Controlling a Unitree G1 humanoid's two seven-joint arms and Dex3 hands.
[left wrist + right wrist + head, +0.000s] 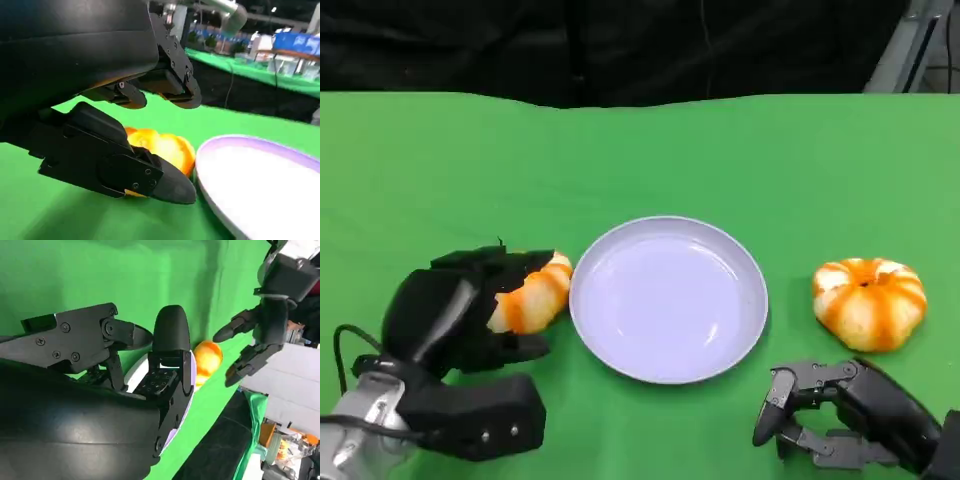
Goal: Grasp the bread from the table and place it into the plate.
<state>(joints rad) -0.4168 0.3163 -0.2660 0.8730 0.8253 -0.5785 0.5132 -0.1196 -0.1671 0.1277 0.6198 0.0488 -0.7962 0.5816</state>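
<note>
Green cloth covers the table [640,150]. A pale lilac plate [668,298] sits near the middle of its front half, bare inside. Just beside the plate's left rim lies a piece of orange and white bread [533,294], on the cloth and outside the plate. The left hand [470,305] is reaching for this bread from the left, still open, with black fingers above it and the thumb below; the left wrist view shows the bread [160,149] between the upper fingers [170,82] and the lower thumb, close to the plate's rim [240,142]. The bread is not lifted off the cloth. A second bun [869,302], round and striped orange and white, rests on the cloth to the plate's right, well apart from it. The right hand [840,415] lies near the table's front right corner, just in front of that bun, fingers loosely curled and holding nothing.
</note>
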